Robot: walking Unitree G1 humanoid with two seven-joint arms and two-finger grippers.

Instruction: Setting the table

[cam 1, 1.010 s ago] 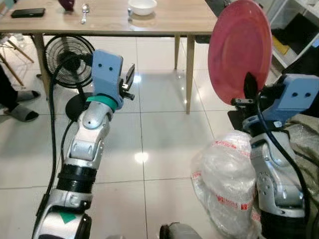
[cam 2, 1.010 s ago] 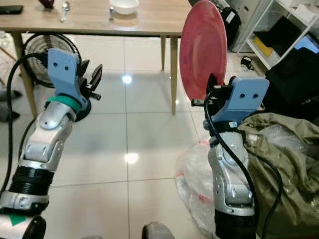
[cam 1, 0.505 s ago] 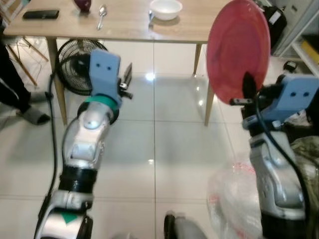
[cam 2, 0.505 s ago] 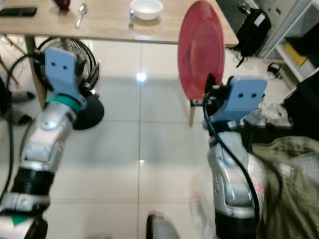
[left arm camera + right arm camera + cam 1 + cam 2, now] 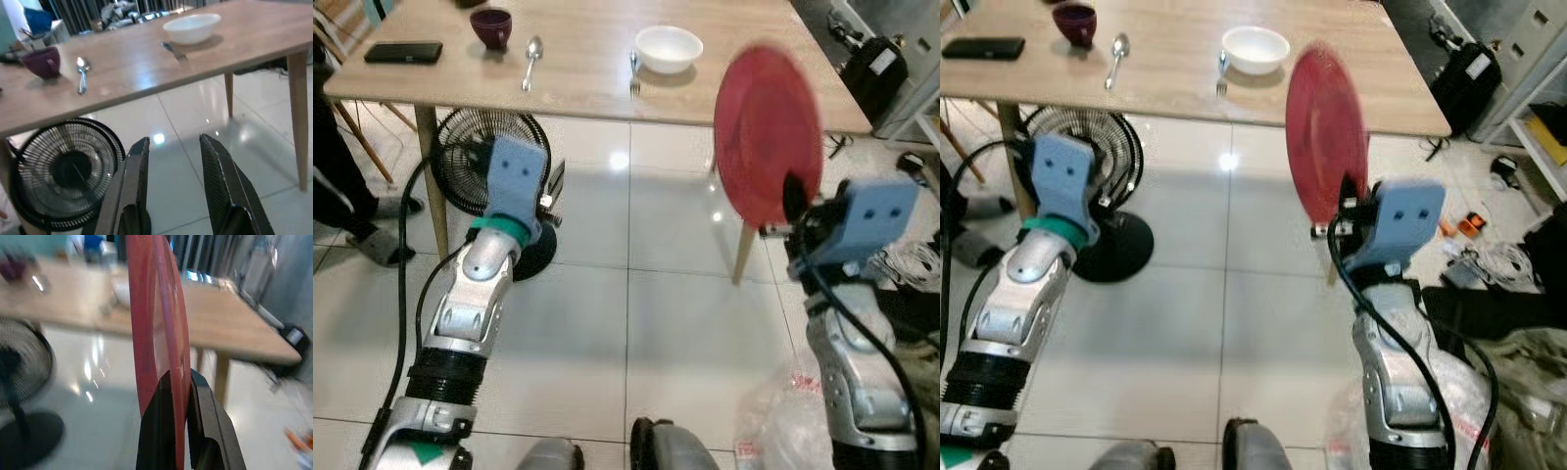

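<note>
red plate (image 5: 767, 132): outline smeared by motion blur
person (image 5: 335, 166): cut off at the frame's edge, just a leg showing
table (image 5: 234, 328): blurred in right wrist view

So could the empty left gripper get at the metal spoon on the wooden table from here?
Probably not yet. The left gripper, open, hangs below the wooden table's edge, beside the black fan; the metal spoon lies further in on top.

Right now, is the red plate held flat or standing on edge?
On edge: the plate stands upright, its lower rim pinched in the right tool, short of the table.
</note>
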